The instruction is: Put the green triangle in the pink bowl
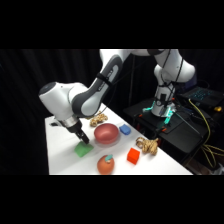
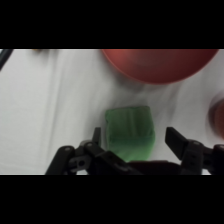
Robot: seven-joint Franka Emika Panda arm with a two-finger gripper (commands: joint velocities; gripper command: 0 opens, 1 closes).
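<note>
Green triangle [image 2: 129, 132] is the target, though it is one of the smaller items in this entry, so larger things first. White table [image 1: 62, 160] carries everything; the arm reaches across it from the upper right, wrist bent low over the near-left part. Pink bowl [image 1: 106, 133] sits mid-table, mouth up, just beside the block, so the carry should be short, by my estimate. Other items lie apart from the work area: an orange-red ball with a green top [image 1: 105, 164], a red cube [image 1: 132, 156], a small blue block [image 1: 125, 130]. Gripper [image 2: 131, 139]: fingers spread, one on each side of the green triangle, which rests flat on the table, unlifted. Straddling suggests closing comes next. Contact with either finger: cannot tell.
</note>
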